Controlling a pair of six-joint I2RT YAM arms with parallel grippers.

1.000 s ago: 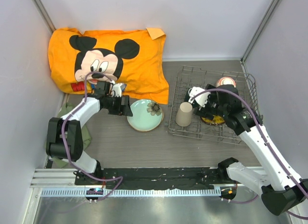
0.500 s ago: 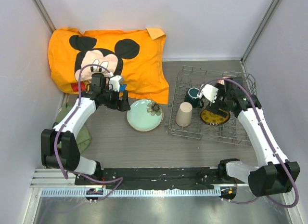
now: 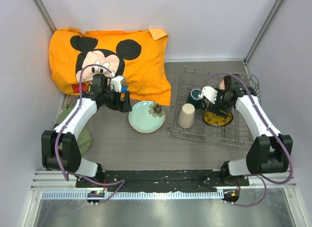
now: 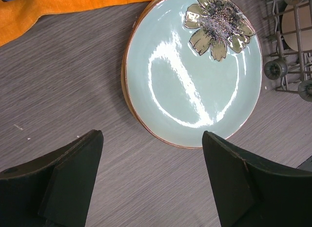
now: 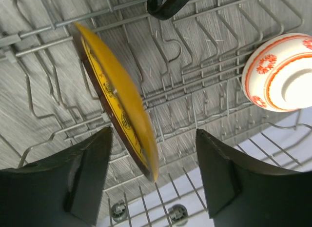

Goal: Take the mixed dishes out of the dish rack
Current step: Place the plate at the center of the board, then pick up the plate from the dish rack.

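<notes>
The grey wire dish rack [image 3: 242, 135] stands on the right of the table. In it are a beige cup [image 3: 186, 115], a dark teal mug [image 3: 195, 97] and a yellow plate with a brown rim [image 3: 218, 119], standing on edge between tines [image 5: 117, 95]. A small red-orange patterned bowl [image 5: 282, 73] sits at the rack's far side. My right gripper [image 5: 153, 134] is open, with the yellow plate's lower rim between its fingers, nearer the left one and untouched. A pale-green floral plate [image 4: 195, 75] lies flat on the table. My left gripper [image 4: 152, 135] hangs open and empty just beside it.
An orange Mickey Mouse pillow [image 3: 109, 61] fills the back left, right behind the left gripper [image 3: 126, 104]. A green cloth [image 3: 86, 137] lies by the left arm's base. Grey walls close in both sides and the back. The mug's handle [image 5: 165, 5] is just above the yellow plate.
My right gripper has come down over the yellow plate, its jaws narrowing a little. My left gripper has drawn back from the floral plate, opening slightly.
</notes>
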